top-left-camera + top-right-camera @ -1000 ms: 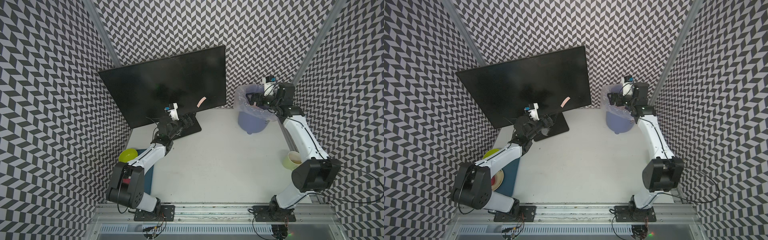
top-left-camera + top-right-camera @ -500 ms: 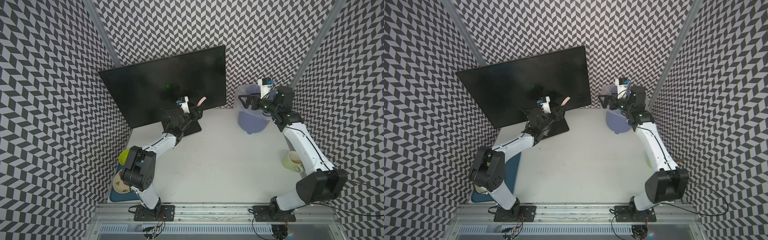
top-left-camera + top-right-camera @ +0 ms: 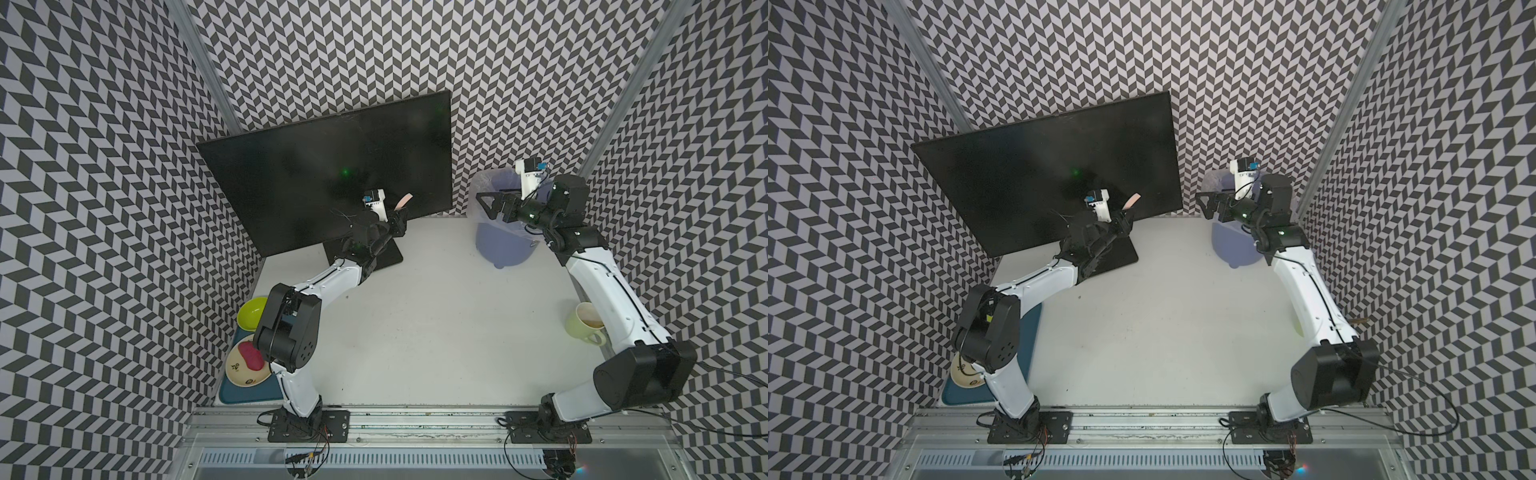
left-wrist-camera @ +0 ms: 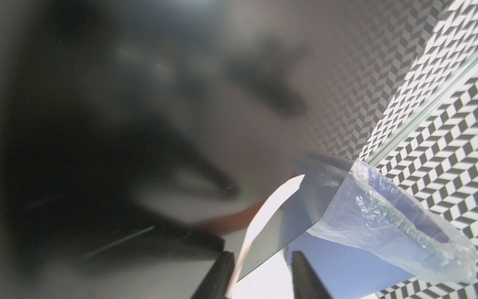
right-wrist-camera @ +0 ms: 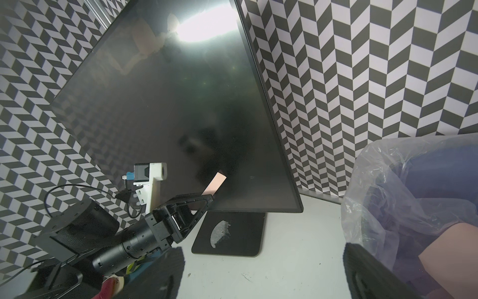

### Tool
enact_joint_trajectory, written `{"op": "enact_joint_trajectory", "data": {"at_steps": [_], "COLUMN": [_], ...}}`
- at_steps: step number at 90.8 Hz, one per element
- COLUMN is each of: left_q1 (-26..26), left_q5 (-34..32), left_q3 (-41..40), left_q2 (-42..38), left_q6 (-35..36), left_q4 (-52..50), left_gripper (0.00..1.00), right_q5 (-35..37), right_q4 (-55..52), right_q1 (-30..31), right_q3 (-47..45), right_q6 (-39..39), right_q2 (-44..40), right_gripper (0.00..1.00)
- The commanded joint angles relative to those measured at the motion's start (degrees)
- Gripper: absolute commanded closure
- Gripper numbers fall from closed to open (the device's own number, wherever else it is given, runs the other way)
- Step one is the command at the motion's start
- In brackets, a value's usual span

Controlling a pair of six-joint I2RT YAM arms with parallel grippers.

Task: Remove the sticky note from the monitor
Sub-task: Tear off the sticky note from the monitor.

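Left gripper (image 3: 401, 215) is up at the sticky note (image 3: 405, 200), jaws part open. Wrist view: the note's free edge sits between the fingers (image 4: 222, 274), against one of them with a gap to the second, so no pinch. Note is low on the monitor (image 3: 311, 187) screen, near the corner on the bin side, partly lifted off the glass. Right gripper (image 3: 484, 203) is wide open and empty, hovering over the bag-lined bin (image 3: 500, 249) just beside the monitor.
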Motion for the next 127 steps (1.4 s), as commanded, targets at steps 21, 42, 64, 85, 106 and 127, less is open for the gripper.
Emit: {"op": "enact_joint_trajectory", "data": {"at_steps": [21, 42, 64, 85, 106, 127], "left_q1": [0.33, 0.26, -0.46, -1.56, -4.88, -7.45], "left_q5": [1.42, 4.00, 8.14, 12.24, 15.99, 18.09], "left_q3": [0.94, -1.89, -5.56, -9.90, -11.08, -11.72], "left_q2": [-1.00, -4.71, -9.72, -13.35, -15.03, -16.24], "left_q6": [0.98, 1.78, 1.28, -8.39, -15.14, -16.42], "left_q4": [1.11, 3.10, 4.59, 12.49, 18.17, 20.55], "left_gripper": [1.00, 1.00, 1.00, 1.00, 1.00, 1.00], "right_q5": [-1.56, -2.16, -6.76, -14.41, -19.64, -22.46], "right_q4": [3.59, 3.67, 8.28, 28.96, 43.77, 49.51], "right_q1": [0.44, 0.40, 0.98, 4.96, 9.66, 11.54], "right_q3": [-1.69, -3.08, -8.15, -17.36, -16.13, -13.47], "right_q6": [0.78, 1.15, 6.87, 25.39, 36.73, 41.51], "right_q2": [-2.06, -2.53, -3.86, -5.10, 0.74, 5.58], "right_gripper": [0.01, 0.01, 0.01, 0.02, 0.15, 0.31]}}
